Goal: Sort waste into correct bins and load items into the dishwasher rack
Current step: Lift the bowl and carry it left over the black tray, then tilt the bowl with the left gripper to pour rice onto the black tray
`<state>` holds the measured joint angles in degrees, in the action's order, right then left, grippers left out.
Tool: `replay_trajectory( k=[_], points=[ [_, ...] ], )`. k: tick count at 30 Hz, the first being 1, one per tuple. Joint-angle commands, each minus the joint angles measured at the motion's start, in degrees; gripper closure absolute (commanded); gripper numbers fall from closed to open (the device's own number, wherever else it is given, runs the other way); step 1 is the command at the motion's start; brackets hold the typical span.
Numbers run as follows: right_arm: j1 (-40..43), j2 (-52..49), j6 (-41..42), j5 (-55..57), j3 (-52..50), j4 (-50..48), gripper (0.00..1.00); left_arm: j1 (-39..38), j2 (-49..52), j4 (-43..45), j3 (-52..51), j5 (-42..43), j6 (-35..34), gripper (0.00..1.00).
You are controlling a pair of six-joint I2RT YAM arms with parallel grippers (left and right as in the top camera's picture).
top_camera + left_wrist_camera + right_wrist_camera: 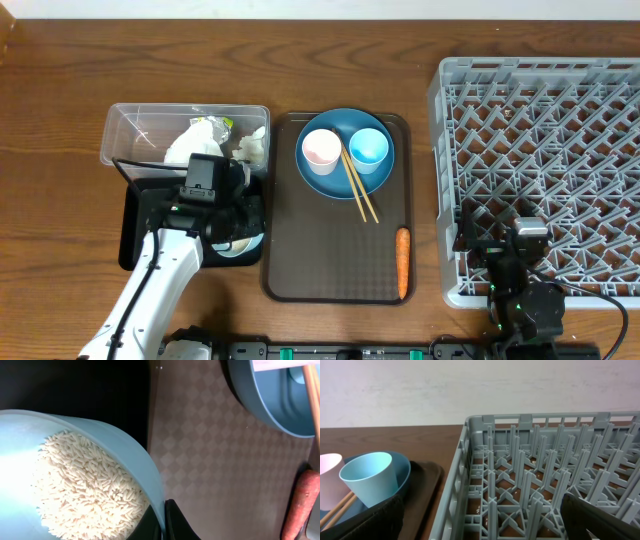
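My left gripper is shut on the rim of the small light blue bowl. The bowl holds white rice and tilts over the black tray. The clear tub behind it holds crumpled white napkins. A pink cup, a light blue cup and chopsticks sit on a blue plate. The carrot lies on the brown tray. My right gripper is open and empty over the grey rack.
The brown serving tray lies between the black tray and the rack. The rack's pegs stand upright under my right gripper, with a few rice grains on the rack floor. Bare wooden table lies at the back.
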<state>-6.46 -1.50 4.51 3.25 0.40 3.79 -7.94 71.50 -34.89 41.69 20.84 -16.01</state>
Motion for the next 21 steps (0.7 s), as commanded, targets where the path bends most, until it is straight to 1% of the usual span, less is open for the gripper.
replay_trajectory(
  k=[1,7,12,14,17,21],
  points=[
    [-0.5,0.0,-0.3,0.4,-0.1,0.2,0.01,0.7,-0.7,1.2,0.0,1.0,1.0,0.94],
    [-0.5,0.0,-0.3,0.4,-0.1,0.2,0.01,4.5,-4.5,0.9,2.1,1.0,1.0,0.94],
    [-0.5,0.0,-0.3,0.4,-0.1,0.2,0.01,10.6,-8.5,-0.2,2.2,1.9,1.0,0.94],
    [-0.5,0.0,-0.3,0.4,-0.1,0.2,0.01,13.4,-9.0,-0.5,2.2,4.1,1.2,0.94],
    [-0.5,0.0,-0.3,0.4,-0.1,0.2,0.01,17.3,-8.7,-0.9,2.1,8.8,4.7,0.94],
    [-0.5,0.0,-0.3,0.4,-0.1,0.2,0.01,22.6,-7.6,-1.0,1.9,14.3,7.0,0.93]
  ],
)
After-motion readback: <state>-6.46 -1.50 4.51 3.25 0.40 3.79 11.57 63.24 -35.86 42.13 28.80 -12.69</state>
